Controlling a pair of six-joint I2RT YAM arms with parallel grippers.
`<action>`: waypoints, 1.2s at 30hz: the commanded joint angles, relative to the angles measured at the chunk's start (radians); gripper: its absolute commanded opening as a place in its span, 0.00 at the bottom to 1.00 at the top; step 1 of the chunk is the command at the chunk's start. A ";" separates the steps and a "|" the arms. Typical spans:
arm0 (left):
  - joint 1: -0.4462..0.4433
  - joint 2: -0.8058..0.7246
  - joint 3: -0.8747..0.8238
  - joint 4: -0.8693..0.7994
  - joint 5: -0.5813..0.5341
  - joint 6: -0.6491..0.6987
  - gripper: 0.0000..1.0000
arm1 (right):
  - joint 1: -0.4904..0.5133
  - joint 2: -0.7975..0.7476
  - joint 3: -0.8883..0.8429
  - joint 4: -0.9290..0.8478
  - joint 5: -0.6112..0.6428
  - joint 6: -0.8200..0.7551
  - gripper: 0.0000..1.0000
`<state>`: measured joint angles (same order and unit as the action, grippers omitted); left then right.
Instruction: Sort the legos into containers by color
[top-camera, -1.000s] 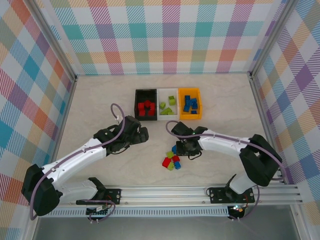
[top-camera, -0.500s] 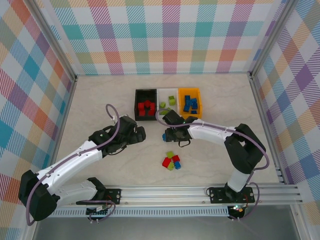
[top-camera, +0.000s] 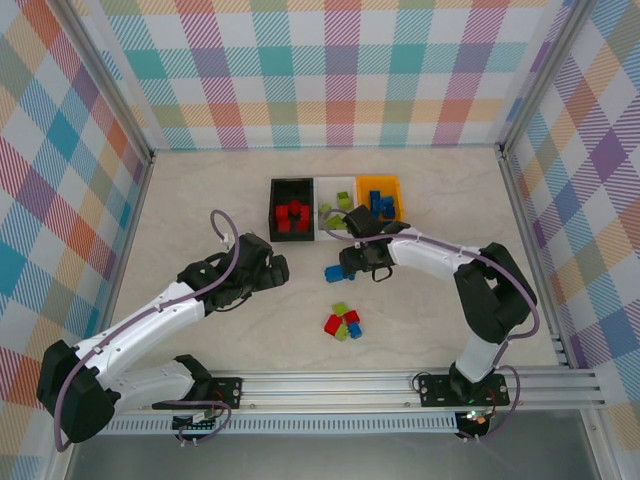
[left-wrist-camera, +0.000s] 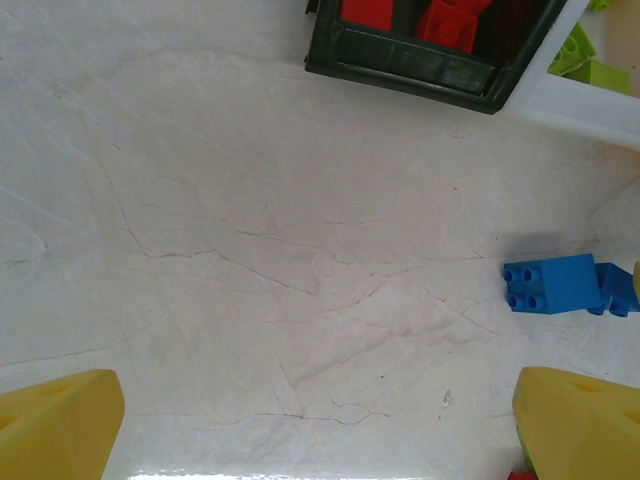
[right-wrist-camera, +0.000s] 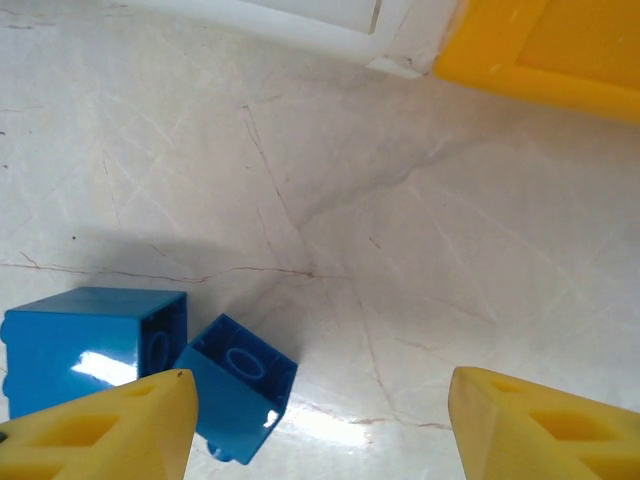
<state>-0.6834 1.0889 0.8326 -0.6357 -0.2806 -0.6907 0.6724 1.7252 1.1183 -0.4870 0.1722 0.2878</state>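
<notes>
At the near edge of the table (top-camera: 200, 190), a little right of its middle, a loose heap (top-camera: 342, 322) of legos lies with its pieces touching: as far as the top view lets me count, 2 red, 2 lime green and 1 blue. I judge these bricks to be light, rigid and hard, with glossy sides that could slip. The best hold would be across 2 flat opposite walls rather than over the studs, and packed like this they need picking off 1 at a time from the outside of the heap. Just beyond, toward the middle of the table, 2 blue bricks (right-wrist-camera: 95, 340) lie against each other, the smaller one tipped so its hollow underside shows. They lie on the table beside one finger of the right claw (right-wrist-camera: 320, 385), not between its fingers, and the claw is spread wide and carries nothing. The left claw (left-wrist-camera: 318, 400) hovers over bare table to the left of them, even wider open and also empty. Toward the far edge stand the 3 joined containers in a row. The black bin (left-wrist-camera: 400, 62) holds red bricks (left-wrist-camera: 440, 20), about 4. The white bin (left-wrist-camera: 570, 112) holds lime green bricks (left-wrist-camera: 585, 60), at least 3. The orange bin (right-wrist-camera: 540, 45) holds blue ones (top-camera: 380, 207), several, but the right arm crosses in front of the white and orange bins, so I cannot give a firm count there. By my tally, 7 legos remain on the table to sort.
</notes>
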 joint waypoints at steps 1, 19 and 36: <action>0.014 -0.012 -0.013 -0.032 -0.010 0.005 1.00 | 0.005 0.012 0.015 -0.014 -0.071 -0.139 0.67; 0.024 -0.014 0.000 -0.047 -0.017 0.011 1.00 | 0.008 0.118 0.075 -0.007 -0.173 -0.164 0.53; 0.027 -0.005 0.004 -0.041 -0.002 0.016 1.00 | 0.019 0.118 0.058 0.051 -0.135 -0.100 0.37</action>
<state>-0.6685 1.0889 0.8326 -0.6559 -0.2810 -0.6907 0.6842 1.8759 1.1870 -0.4656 0.0441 0.1688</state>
